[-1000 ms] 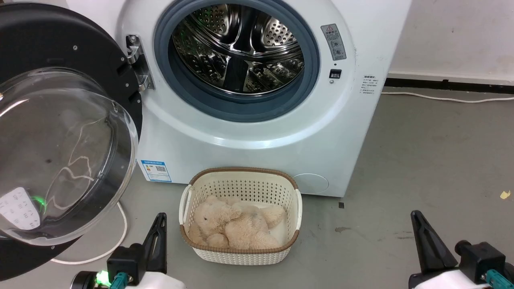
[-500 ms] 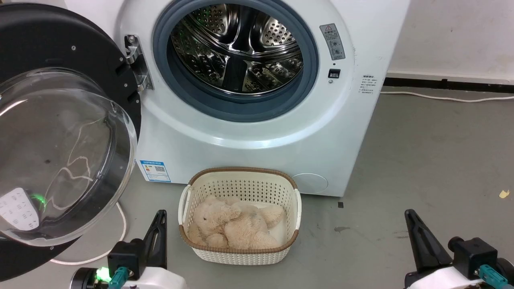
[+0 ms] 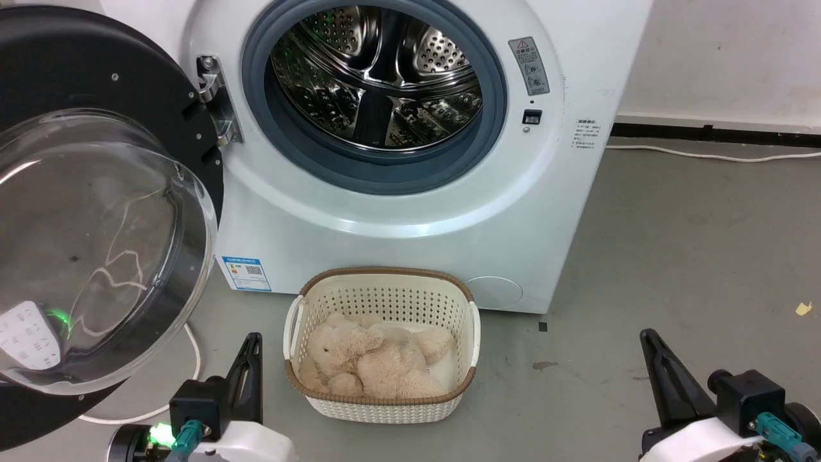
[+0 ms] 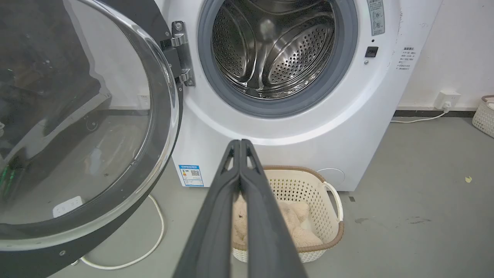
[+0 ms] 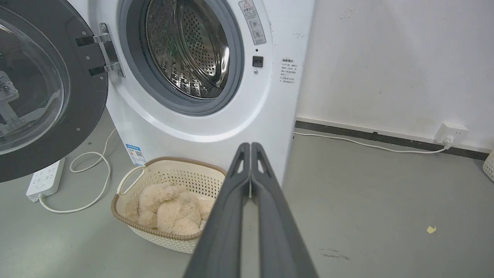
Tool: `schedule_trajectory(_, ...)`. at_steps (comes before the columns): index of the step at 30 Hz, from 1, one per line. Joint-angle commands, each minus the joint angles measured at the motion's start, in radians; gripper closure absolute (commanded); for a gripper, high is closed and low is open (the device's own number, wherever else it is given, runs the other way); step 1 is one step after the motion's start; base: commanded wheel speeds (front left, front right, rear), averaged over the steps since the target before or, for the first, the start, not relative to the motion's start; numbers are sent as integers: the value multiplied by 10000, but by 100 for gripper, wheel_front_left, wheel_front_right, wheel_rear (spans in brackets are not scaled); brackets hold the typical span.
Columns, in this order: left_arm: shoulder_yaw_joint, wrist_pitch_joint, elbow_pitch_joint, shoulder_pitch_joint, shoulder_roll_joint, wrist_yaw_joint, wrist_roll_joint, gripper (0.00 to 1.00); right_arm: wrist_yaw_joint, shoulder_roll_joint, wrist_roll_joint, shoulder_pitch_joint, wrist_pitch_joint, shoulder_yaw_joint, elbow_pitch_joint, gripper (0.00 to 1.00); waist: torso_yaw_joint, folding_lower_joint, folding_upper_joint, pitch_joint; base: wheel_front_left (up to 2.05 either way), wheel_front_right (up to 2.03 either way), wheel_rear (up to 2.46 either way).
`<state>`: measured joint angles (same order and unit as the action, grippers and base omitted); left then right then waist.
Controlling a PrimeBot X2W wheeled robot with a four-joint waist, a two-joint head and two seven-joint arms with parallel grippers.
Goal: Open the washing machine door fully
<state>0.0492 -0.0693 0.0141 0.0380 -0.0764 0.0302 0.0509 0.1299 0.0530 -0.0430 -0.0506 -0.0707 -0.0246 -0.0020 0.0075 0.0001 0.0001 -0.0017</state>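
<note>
The washing machine door, round and glossy black with a bulging clear glass bowl, stands swung wide to the left on its metal hinge; the same door fills the left of both wrist views. The steel drum is exposed inside its grey rubber ring. My left gripper is shut and empty, low beside the basket, below the door's lower edge and apart from it. Far right over the floor, my right gripper is shut too, holding nothing.
A white perforated basket with a beige plush toy sits on the floor before the machine. A white cable loops under the door, joined to a power strip. Grey floor spreads to the right, with a wall socket.
The head view has drifted slightly; both grippers appear a little further left and higher. The door and basket stand as before.
</note>
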Motion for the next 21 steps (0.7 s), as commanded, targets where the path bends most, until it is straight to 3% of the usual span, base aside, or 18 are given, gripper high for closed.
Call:
schedule_trajectory(1,-65,60,-45,-176,44,-69,-101,100,6,-21,81,162,68,32,14,100,-3,-1,-1,0,0,0,0)
schedule_trajectory(21,-367,507,-113,-320,198,-234,-389,100,7,-26,328,405,519,183,18,100,-54,-1,-1,12,0,0,0)
